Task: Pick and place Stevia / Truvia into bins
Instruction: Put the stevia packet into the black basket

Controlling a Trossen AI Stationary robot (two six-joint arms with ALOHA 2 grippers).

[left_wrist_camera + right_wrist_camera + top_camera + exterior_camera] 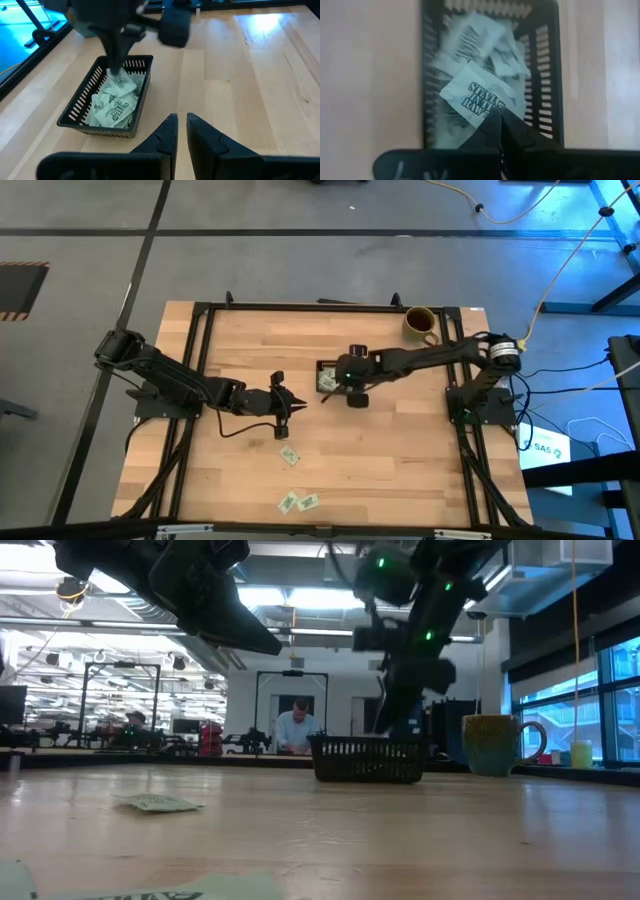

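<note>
In the low view, nearest the camera, pale green and white paper sweetener packets lie flat on the light wooden worktop (pixel 400 450): two blurred at the bottom edge (pixel 160 887) and one a little farther back at centre left (pixel 158 804). From above, three loose packets show in the lower middle of the frame, a single one (pixel 289 454) and, lower, a pair side by side (pixel 299 502).

Beyond them, left of centre in the high view, the left pincer (pixel 290 407) hangs over bare wood; its wrist view shows its two dark fingers (pixel 168 131) narrowly parted with nothing between them, pointing toward the tray.

Farther on, near the middle of the worktop, sits the small black slotted plastic tray (pixel 326 378), with a heap of the same packets inside (pixel 116 100). The right pincer (pixel 350 385) hovers directly over it, clamped on the corner of one packet printed "Stevia in the Raw" (pixel 475 97), which hangs above the heap.

At the upper right of the high view an olive-yellow ceramic mug (pixel 421 323) stands near the worktop's far edge, well apart from the tray.

In the room behind, centre of the low view, a person (pixel 295 727) is at a bench
</note>
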